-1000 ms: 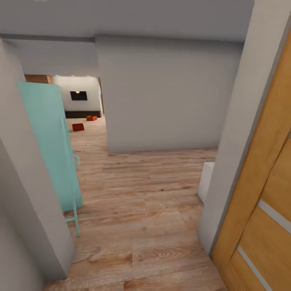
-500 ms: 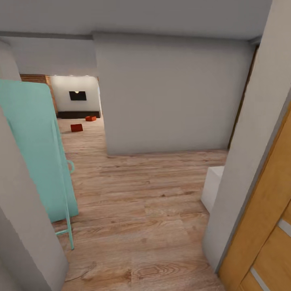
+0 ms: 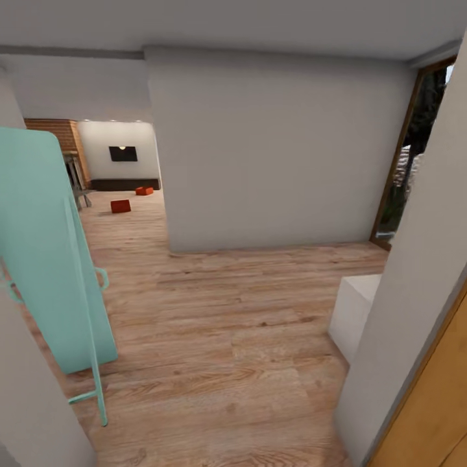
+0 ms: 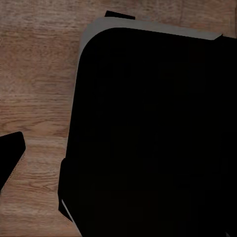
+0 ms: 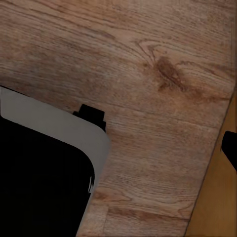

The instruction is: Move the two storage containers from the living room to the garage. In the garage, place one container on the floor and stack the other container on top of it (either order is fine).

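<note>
Residential interior: a hallway with wood-plank floor (image 3: 227, 324) opens onto a living room with brick fireplace (image 3: 61, 133) and wall TV (image 3: 123, 154).

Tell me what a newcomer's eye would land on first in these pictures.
First, the tall pale turquoise panel on its thin-legged stand, leaning at the head view's left over the light wood-plank floor. Next, far down the passage, two small orange-red rectangular bins sit on the floor before a low dark cabinet and a wall TV. A broad plain white wall fills the middle.
</note>
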You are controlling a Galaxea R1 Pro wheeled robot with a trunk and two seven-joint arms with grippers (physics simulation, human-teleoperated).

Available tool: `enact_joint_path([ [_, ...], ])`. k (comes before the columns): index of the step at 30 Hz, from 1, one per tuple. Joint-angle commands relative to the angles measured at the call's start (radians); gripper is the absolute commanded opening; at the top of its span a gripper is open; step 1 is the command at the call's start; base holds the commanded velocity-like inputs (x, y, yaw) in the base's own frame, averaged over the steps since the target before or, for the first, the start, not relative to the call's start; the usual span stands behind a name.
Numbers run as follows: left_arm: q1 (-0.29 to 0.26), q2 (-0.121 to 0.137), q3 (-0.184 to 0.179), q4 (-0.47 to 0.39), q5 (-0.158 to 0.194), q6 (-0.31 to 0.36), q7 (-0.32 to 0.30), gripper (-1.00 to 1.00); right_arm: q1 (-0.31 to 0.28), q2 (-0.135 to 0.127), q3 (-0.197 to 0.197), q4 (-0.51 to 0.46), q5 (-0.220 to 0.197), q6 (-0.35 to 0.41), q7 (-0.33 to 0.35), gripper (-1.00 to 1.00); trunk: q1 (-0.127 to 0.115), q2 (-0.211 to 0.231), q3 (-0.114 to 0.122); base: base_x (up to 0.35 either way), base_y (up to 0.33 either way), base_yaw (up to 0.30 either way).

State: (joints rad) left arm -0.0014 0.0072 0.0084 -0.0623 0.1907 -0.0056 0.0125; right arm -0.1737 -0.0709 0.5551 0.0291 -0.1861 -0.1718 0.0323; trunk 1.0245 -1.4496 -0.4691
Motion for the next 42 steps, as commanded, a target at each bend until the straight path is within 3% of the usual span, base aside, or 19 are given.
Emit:
enact_joint_path([
  [1, 0.0, 0.0, 0.0, -0.001, 0.006, -0.001, 0.001, 1.0, -0.001, 0.0, 0.008, 0.003, -0.012, -0.006, 0.003, 1.0, 0.001, 0.0, -0.001, 0.321, 0.0, 0.0],
  [12, 0.0, 0.0, 0.0, -0.001, 0.006, -0.001, 0.001, 1.0, -0.001, 0.002, 0.008, 0.003, -0.015, -0.006, 0.003, 1.0, 0.001, 0.0, -0.001, 0.322, 0.0, 0.011],
  [26, 0.0, 0.0, -0.001, -0.001, 0.006, -0.001, 0.001, 1.0, -0.001, 0.001, 0.008, 0.003, -0.008, -0.006, 0.003, 1.0, 0.001, 0.0, -0.001, 0.321, 0.0, 0.239],
  [42, 0.0, -0.001, 0.0, -0.001, 0.006, -0.001, 0.001, 1.0, -0.001, 0.0, 0.008, 0.003, -0.008, -0.006, 0.003, 1.0, 0.001, 0.0, -0.001, 0.321, 0.0, 0.015],
])
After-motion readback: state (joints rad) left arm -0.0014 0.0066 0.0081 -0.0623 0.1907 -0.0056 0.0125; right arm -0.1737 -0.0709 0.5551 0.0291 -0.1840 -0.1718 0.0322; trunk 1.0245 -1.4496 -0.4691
